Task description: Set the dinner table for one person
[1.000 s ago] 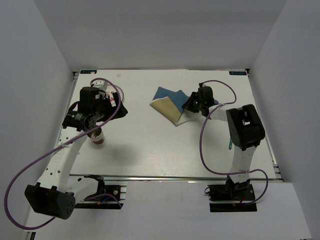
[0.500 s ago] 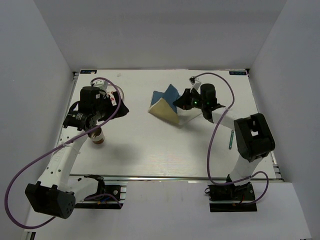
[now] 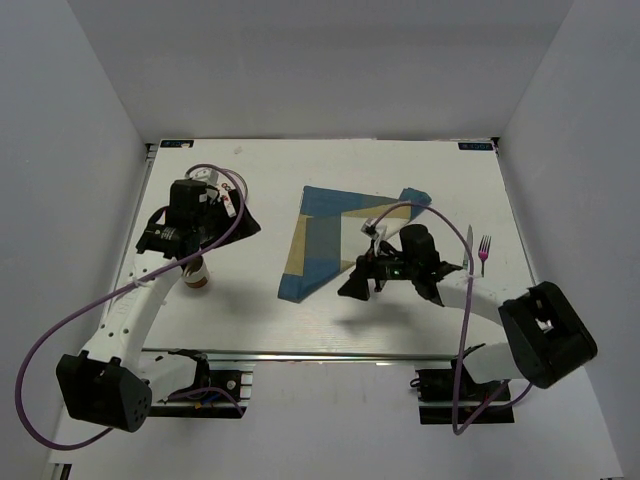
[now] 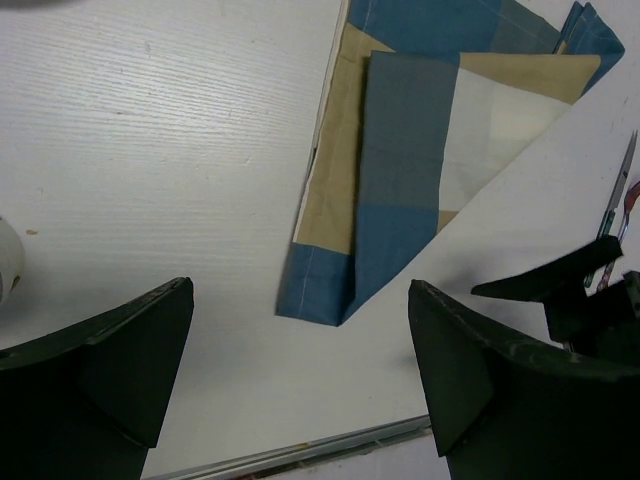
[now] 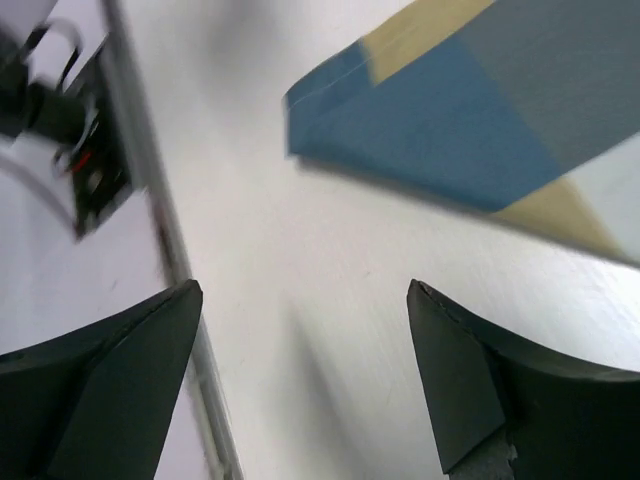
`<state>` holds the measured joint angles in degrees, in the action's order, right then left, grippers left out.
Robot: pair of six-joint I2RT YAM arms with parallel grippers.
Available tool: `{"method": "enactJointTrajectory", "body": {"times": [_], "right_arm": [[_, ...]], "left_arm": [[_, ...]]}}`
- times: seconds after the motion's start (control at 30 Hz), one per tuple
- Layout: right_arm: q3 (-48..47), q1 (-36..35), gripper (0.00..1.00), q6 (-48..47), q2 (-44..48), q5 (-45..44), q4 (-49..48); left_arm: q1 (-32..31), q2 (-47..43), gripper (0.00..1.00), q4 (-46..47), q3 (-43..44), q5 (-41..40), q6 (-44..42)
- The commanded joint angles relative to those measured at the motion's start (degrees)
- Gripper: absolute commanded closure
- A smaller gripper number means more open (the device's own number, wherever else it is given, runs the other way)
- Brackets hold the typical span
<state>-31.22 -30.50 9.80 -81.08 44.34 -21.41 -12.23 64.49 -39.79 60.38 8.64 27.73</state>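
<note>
The dinner table (image 3: 255, 315) is a large white top with a metal rail along its near edge. A blue-and-tan checked placemat (image 3: 335, 235) lies on it near the middle, partly folded over itself. My right gripper (image 3: 357, 286) hovers open just off the mat's near corner, with nothing between its fingers. The right wrist view shows that blue corner (image 5: 440, 120) beyond the open right gripper (image 5: 305, 370). My left gripper (image 3: 240, 222) is open and empty above the table's left side. From the left gripper (image 4: 300, 370) the placemat (image 4: 400, 150) lies ahead.
A small cup (image 3: 196, 276) stands under the left arm. A pink-handled fork (image 3: 484, 250) and another slim utensil (image 3: 467, 245) lie at the right. The table rail (image 5: 165, 250) runs close to the right gripper. White walls enclose the table.
The right gripper swung toward the near edge with the placemat, then opened and let go of it. The mat went from bunched and lifted to lying spread out. The left arm barely moved.
</note>
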Motion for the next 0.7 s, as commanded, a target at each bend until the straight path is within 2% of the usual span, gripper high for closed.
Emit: {"method": "enactJointTrajectory", "body": {"times": [0.0,0.03,0.07,0.1,0.13,0.17,0.2,0.23,0.3,0.33,0.4,0.53,0.57,0.67], "right_arm": [[-0.5,-0.3,0.11,8.1,4.8,-16.3,-7.4],[-2.7,-0.4,0.11,9.3,3.8,-20.7,-5.5],[-5.6,-1.2,0.11,10.7,2.5,-25.2,2.0],[-9.0,-1.6,0.11,13.5,-1.5,-34.2,6.3],[-16.1,-2.4,0.12,14.8,-4.1,-38.6,10.3],[-20.0,-3.5,0.12,16.0,-6.4,-42.6,18.8],[-24.2,-4.0,0.12,16.9,-12.6,-49.5,23.4],[-33.7,-4.7,0.12,17.7,-16.3,-51.5,27.4],[-44.0,-6.1,0.15,17.4,-26.8,-55.7,38.0],[-53.1,-7.4,0.15,17.2,-29.9,-57.1,40.5],[-61.1,-8.3,0.18,16.9,-37.7,-60.8,45.9],[-86.5,-11.1,0.24,17.4,-51.1,-66.9,59.3],[-89.1,-11.4,0.26,17.5,-54.9,-68.2,60.7],[-91.5,-12.2,0.29,17.8,-57.6,-68.7,61.2]], "left_arm": [[-0.3,-1.3,0.02,1.6,-0.6,-2.1,1.6],[-0.3,-1.4,0.02,1.6,-0.7,-2.4,2.1],[-0.3,-1.2,0.02,1.6,-0.8,-2.8,2.4],[-0.3,-1.3,0.02,1.6,-1.0,-3.3,2.7],[-0.3,-1.3,0.02,1.2,-1.1,-3.8,3.4],[-0.3,-1.5,0.02,0.8,-1.1,-4.7,3.8],[-0.3,-1.9,0.02,0.4,-1.2,-5.6,4.3],[-0.3,-2.2,0.02,-0.1,-1.4,-7.5,5.2],[-0.3,-3.7,0.02,-0.4,-2.0,-10.1,6.1],[-0.3,-4.2,0.02,-0.5,-2.2,-10.5,6.1],[-0.3,-4.8,0.02,-0.5,-2.5,-10.8,5.8],[-0.3,-5.5,0.02,-1.3,-3.2,-11.6,3.6],[-0.3,-5.5,0.02,-1.5,-3.4,-11.8,3.2],[-0.3,-5.7,0.02,-2.3,-4.0,-12.3,2.0]]}}
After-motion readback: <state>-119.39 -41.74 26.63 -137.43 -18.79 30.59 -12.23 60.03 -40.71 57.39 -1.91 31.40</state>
